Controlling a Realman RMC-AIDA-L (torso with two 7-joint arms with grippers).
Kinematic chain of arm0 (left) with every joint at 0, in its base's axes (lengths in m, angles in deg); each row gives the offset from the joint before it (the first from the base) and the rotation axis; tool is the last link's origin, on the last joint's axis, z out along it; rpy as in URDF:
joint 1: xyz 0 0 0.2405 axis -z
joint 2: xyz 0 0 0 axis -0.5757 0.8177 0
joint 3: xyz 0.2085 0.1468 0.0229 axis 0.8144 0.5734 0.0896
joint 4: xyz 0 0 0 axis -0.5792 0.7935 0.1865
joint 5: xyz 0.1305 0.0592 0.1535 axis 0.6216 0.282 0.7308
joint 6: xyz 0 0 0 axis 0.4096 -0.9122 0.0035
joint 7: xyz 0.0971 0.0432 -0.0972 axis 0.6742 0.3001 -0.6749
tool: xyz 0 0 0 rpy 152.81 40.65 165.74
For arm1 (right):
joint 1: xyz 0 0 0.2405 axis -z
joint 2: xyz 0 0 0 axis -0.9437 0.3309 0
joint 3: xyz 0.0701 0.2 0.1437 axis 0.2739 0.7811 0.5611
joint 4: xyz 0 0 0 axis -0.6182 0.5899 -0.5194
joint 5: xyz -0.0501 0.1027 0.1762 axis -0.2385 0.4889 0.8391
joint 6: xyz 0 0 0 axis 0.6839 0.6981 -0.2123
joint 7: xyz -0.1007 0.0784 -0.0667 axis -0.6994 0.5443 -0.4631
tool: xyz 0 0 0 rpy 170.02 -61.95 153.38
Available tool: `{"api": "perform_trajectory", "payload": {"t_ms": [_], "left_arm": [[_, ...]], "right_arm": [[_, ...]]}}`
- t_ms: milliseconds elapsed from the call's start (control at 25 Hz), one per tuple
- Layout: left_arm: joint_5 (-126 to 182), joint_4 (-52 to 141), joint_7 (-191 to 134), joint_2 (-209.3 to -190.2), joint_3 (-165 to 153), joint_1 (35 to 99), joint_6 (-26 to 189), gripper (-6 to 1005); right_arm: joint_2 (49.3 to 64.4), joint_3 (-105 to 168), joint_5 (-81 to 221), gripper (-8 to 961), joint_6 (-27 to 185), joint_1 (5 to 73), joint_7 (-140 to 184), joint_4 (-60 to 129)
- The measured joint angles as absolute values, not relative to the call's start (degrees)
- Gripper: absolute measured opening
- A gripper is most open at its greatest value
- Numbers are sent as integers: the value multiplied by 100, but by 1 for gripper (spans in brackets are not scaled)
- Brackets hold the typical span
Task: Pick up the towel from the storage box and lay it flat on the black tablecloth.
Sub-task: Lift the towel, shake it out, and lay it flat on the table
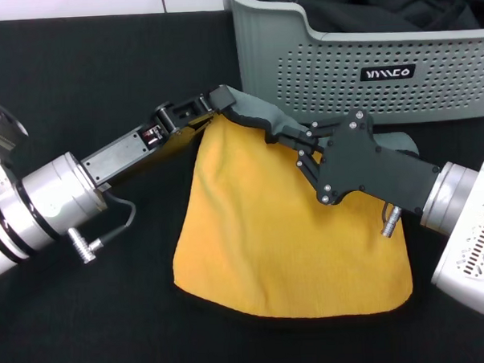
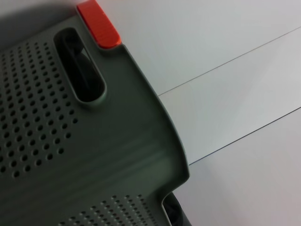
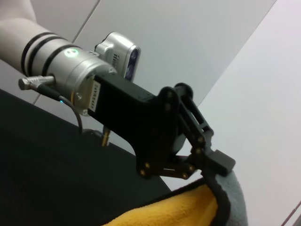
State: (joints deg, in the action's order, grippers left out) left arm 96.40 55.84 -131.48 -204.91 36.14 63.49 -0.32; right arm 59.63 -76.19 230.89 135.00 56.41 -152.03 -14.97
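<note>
We see the towel (image 1: 284, 228) already out of the storage box (image 1: 342, 73) and hanging in front of it, yellow-orange face toward us, its lower edge resting on the black tablecloth (image 1: 77, 84). Both grippers hold its upper edge: the left gripper (image 1: 216, 101) is clamped on the corner at the left end, and the right gripper (image 1: 298, 137) is pinched on the same edge partway along, nearer the left end, where a grey fold of the underside shows. The held edge runs left to right, sloping down slightly toward the right arm, roughly parallel to the front wall of the box just behind it. The bare tablecloth lies toward us from both grippers, away from the box. We judge the coming move turns on this: the edge must be spread along its length and drawn over the cloth so the towel lies open, not bunched.
</note>
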Motion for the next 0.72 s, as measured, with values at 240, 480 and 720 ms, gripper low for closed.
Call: {"api": "perform_trajectory", "payload": {"t_ms": [240, 480, 720], "left_arm": [[9640, 5583, -13148, -20491, 3614, 6363, -32, 27], [9640, 5584, -13122, -20491, 3614, 6358, -32, 27], [9640, 5584, -13086, -20498, 3612, 6340, -29, 28]], "right_arm": [[5968, -7677, 23088, 114, 13492, 5601, -15204, -1452], [5981, -7688, 23090, 199, 13608, 5566, -15209, -1525], [5988, -7677, 23098, 413, 13810, 5557, -15216, -1589]]}}
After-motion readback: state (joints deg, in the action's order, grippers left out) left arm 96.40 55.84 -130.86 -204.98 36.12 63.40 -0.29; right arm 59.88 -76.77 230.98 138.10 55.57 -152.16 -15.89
